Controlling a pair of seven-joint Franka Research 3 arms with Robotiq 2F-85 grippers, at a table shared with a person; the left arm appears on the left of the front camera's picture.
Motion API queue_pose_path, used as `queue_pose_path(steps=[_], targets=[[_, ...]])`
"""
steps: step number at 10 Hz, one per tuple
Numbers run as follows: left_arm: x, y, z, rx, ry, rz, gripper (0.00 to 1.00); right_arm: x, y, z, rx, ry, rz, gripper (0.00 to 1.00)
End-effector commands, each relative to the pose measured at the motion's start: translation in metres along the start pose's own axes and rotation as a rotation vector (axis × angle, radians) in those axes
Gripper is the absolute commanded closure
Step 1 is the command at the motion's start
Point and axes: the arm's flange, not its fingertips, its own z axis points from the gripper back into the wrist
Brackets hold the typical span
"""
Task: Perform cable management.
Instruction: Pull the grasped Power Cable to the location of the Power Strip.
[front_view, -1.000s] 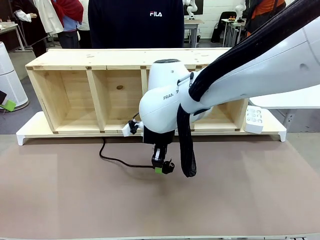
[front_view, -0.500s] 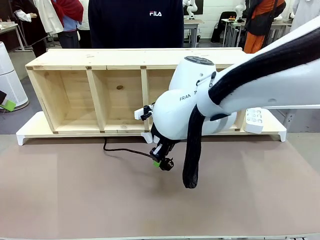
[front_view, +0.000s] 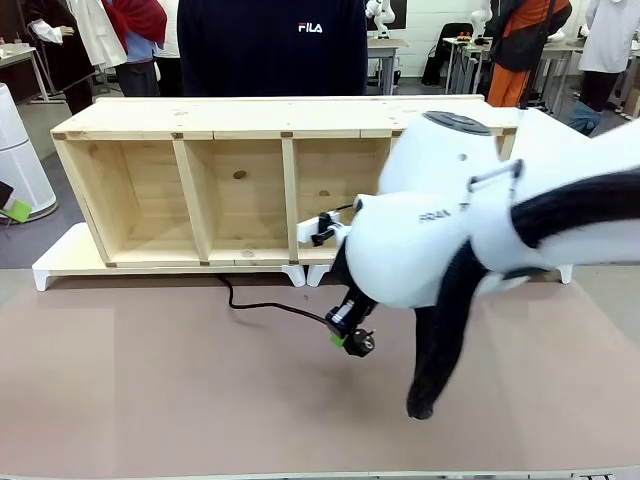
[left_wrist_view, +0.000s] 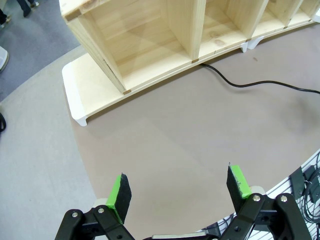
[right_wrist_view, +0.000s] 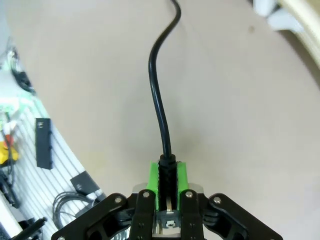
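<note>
rightward along the bench (front_view: 140, 400) the right claw (front_view: 349, 339) has travelled since the earlier frame, dragging the cable (front_view: 270, 306) so that its slack has shifted the same way. right claw is clamped tight on the plug (front_view: 361, 344), with the cord running out between the green pads (right_wrist_view: 153, 177). left claw (left_wrist_view: 179, 187) stands wide apart, holding nothing. cable trails over the bench back to the foot of the shelf (front_view: 180, 130). judged light and limp; it will follow any pull and may snag there. soundest hold is the stiff plug body; thin cord could slip.
</note>
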Motion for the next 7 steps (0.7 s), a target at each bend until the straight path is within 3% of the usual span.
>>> queue_pose_path(steps=[1,7], targets=[[-0.002,0.000,0.001,-0.004,0.007,0.011,0.00,-0.037,-0.011,0.013,-0.023,-0.022,-0.120,0.83],[-0.002,0.000,0.001,-0.004,0.007,0.011,0.00,-0.091,-0.062,0.019,0.030,-0.050,-0.268,0.83]])
